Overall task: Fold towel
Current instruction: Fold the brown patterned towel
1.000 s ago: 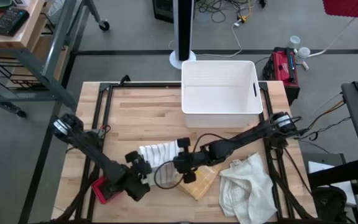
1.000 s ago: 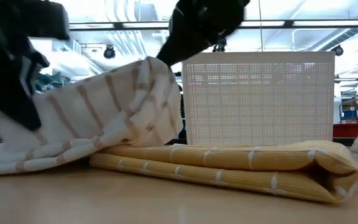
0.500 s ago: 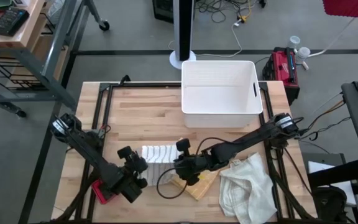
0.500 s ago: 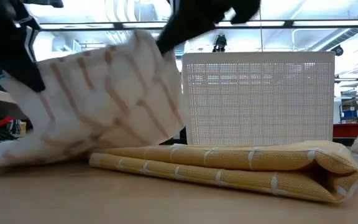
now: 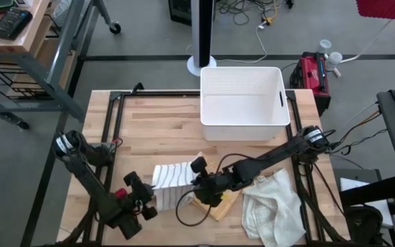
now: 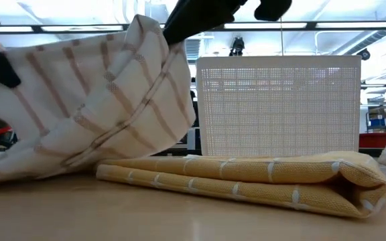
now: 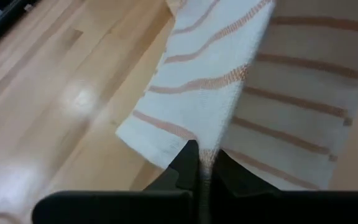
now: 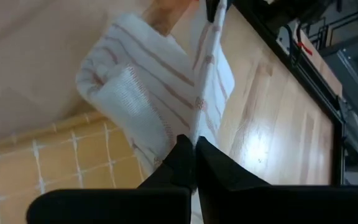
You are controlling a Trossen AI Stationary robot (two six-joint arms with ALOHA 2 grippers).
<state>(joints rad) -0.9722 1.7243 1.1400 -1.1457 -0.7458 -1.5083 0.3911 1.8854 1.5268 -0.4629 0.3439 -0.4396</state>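
left gripper (image 7: 199, 163): pinched on towel (image 5: 173, 184) edge | right gripper (image 8: 192, 151): pinched on the other edge | towel: lifted near table (image 5: 156, 127) front, beside yellow cloth (image 6: 260, 179) | risk: thin pinch may slip, fold may land crooked or drag the cloth

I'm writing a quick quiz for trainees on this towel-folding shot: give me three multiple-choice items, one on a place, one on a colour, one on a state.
1. Where is the white bin?
A. At the table's far edge
B. On the floor
C. Under the left arm

2. What colour is the folded towel lying flat on the table?
A. Blue
B. Yellow
C. Black

3. How is the striped towel held?
A. Lying loose
B. By one end effector only
C. By the left end effector and right end effector, both shut on it

Key: 1 A, the high view shows it there; 2 B, the low view shows yellow; 3 C, both wrist views show fingers pinching cloth.
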